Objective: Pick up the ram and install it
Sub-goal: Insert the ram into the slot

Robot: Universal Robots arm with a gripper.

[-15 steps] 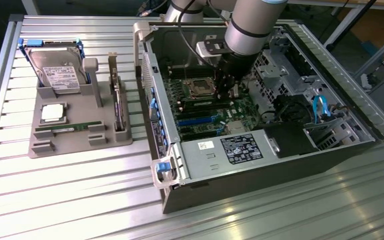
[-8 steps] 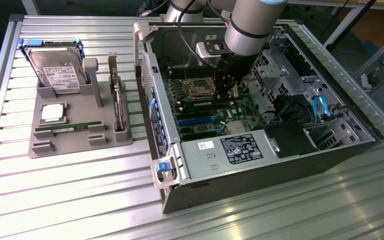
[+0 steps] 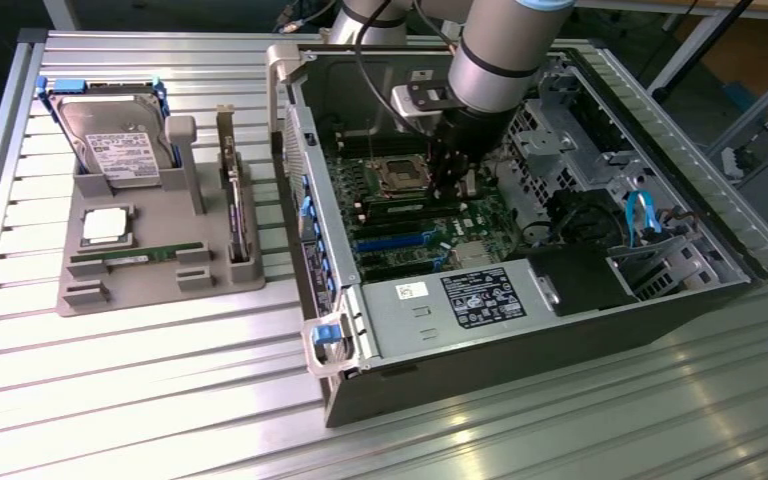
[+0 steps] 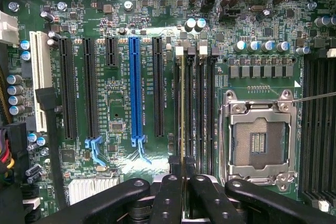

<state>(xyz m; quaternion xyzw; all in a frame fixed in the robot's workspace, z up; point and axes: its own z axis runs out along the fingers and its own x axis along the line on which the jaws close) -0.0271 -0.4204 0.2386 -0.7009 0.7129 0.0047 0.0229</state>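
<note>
On the slatted metal counter (image 3: pixel 157 380) you have the open black computer case (image 3: pixel 491 330). Inside, over the green motherboard (image 4: pixel 115 103), your black gripper (image 4: pixel 182 182) is clamped on the thin green ram stick (image 4: pixel 182 114). The stick stands edge-on along the memory slot beside the silver processor socket (image 4: pixel 260 140).

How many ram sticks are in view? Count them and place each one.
2. One ram lies on the grey tray. The second ram stands edge-on in the shut tool, over the memory slots. Others may be hidden.
</note>
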